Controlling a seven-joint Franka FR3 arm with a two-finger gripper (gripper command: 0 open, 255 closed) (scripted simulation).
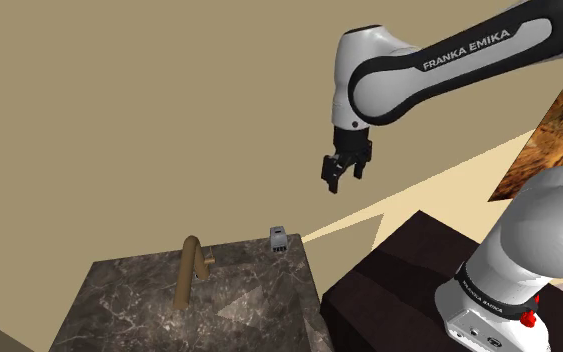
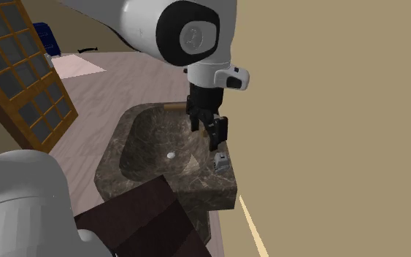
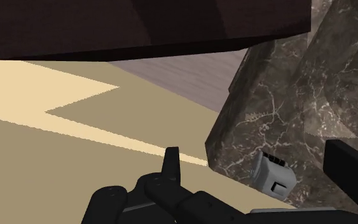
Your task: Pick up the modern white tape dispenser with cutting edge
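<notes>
Closest to the lens in the wrist view are the two black fingers [image 3: 171,162] of the gripper [image 3: 255,153]; they stand wide apart with nothing clasped, so the hand is empty. Beyond them, seen through the gap but not touched, is the tape dispenser [image 3: 274,175] — a small pale grey-white body with a dark strip at its upper end, probably the cutting edge. It sits upright on the rim of the dark marble sink [image 2: 224,191], at the corner near the stand [image 1: 389,280] and close to the tan wall [image 1: 119,100], apart from the brass faucet [image 1: 191,268]. In the shoulder view the gripper hangs in the air higher than this corner and off to its right, pointing down. I think the hand is held this way because the rim is narrow and the wall is near, so coming from above is the free way in, and the wide opening lets the fingers pass on both sides of the body. The grasp is not yet begun — the next move calls for a careful descent, since a push could tip the dispenser into the basin
</notes>
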